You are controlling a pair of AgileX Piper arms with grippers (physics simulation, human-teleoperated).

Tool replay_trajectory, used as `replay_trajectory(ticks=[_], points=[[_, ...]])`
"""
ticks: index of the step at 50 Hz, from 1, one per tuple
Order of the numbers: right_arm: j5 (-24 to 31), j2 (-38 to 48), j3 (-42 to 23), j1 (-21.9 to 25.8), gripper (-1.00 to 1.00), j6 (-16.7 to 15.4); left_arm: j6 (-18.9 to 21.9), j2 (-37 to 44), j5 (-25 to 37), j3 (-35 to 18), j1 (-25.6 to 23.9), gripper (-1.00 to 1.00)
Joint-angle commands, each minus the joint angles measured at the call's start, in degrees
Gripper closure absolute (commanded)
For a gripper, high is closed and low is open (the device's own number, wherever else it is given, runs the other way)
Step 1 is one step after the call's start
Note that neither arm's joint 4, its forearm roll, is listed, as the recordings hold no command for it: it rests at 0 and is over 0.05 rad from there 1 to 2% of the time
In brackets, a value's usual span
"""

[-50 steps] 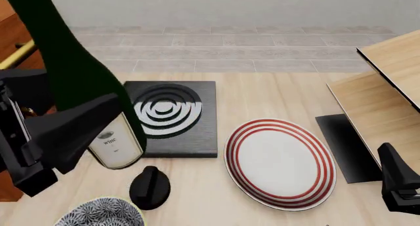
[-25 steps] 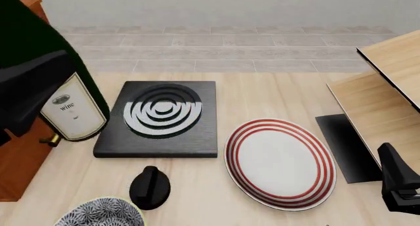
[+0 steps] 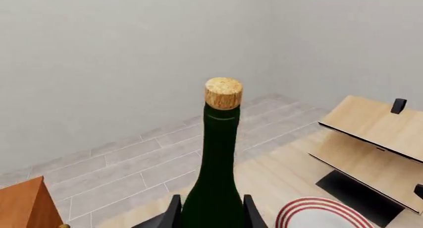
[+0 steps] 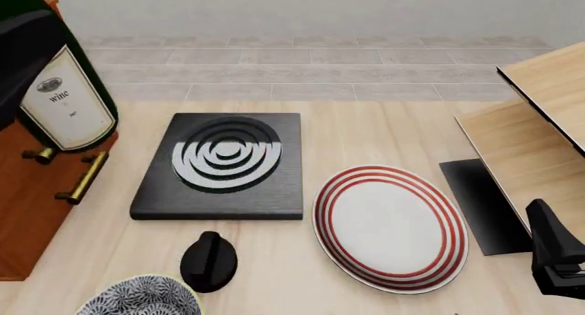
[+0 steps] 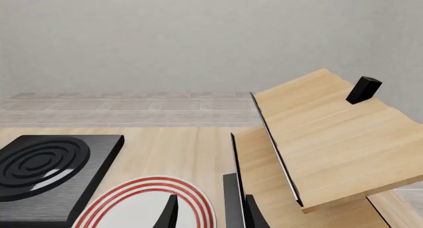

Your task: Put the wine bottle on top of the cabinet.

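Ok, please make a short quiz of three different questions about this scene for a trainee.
1. True or false: the left gripper is shut on the wine bottle.
2. Which object lies nearest the red-striped plate? A) black knob B) cabinet C) patterned bowl
3. Fill in: the bottle is closed with a ____.

Key: 1 true. 2 A. 3 cork.
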Motion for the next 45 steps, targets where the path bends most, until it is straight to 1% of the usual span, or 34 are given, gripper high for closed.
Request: replay_trajectory(ticks=[1, 2, 4, 5, 13, 15, 22, 30, 36, 38, 45], points=[[-0.01, 0.03, 0.00, 0.00, -1.00, 0.01, 1.94, 1.30, -1.20, -1.59, 3.98, 1.00], [0.01, -0.02, 0.00, 0.00, -1.00, -0.01, 2.26, 1.66, -1.79, -1.26, 5.25, 1.00], [-0.02, 0.03, 0.00, 0.01, -1.00, 0.01, 1.94, 1.72, -1.89, -1.29, 5.44, 1.00], [0.01, -0.01, 0.00, 0.00, -1.00, -0.01, 2.64, 1.86, -2.19, -1.14, 5.98, 1.00], [-0.01, 0.01, 0.00, 0.00, -1.00, 0.00, 3.02, 3.12, -2.80, -1.63, 8.11, 1.00], [0.01, -0.01, 0.00, 0.01, -1.00, -0.01, 3.80, 3.67, -3.19, -1.79, 8.67, 1.00], [0.00, 0.00, 0.00, 0.00, -1.00, 0.00, 4.00, 5.35, -2.75, -4.61, 10.40, 1.00], [0.00, -0.01, 0.00, 0.00, -1.00, 0.00, 4.40, 6.90, -3.22, -6.42, 12.47, 1.00], [0.00, 0.01, 0.00, 0.01, -1.00, 0.01, 4.45, 8.50, -2.44, -10.09, 14.88, 1.00], [-0.01, 0.01, 0.00, 0.03, -1.00, 0.01, 4.95, 9.11, -2.54, -10.59, 15.11, 1.00], [-0.01, 0.02, 0.00, 0.01, -1.00, 0.01, 4.81, 10.85, -2.84, -12.53, 16.66, 1.00]])
